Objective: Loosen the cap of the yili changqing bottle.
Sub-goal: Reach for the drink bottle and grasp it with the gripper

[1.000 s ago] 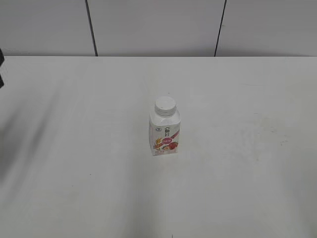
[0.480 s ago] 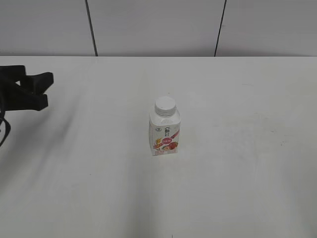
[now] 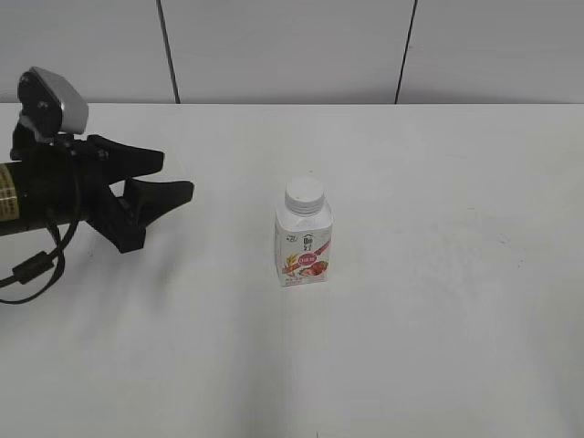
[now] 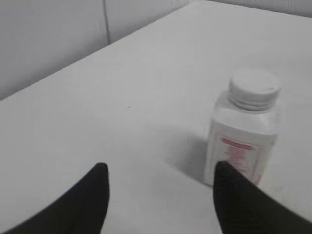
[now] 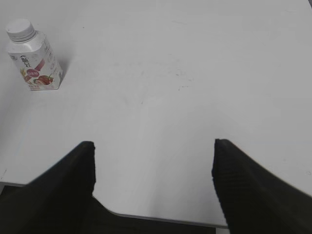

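Standing upright, the yili changqing bottle (image 3: 304, 242) lies well right of the spread left hand (image 3: 173, 178).

Left arm (image 3: 55, 196) cut off by the exterior view's left edge; only the left gripper (image 3: 173, 178) end shows. Right gripper (image 5: 153, 144) is outside that view. Both wrist views crop the finger bases at the bottom edge. Yili changqing bottle (image 4: 243, 141), ahead of the left jaws: label blurred there, print clearer in the right wrist view.
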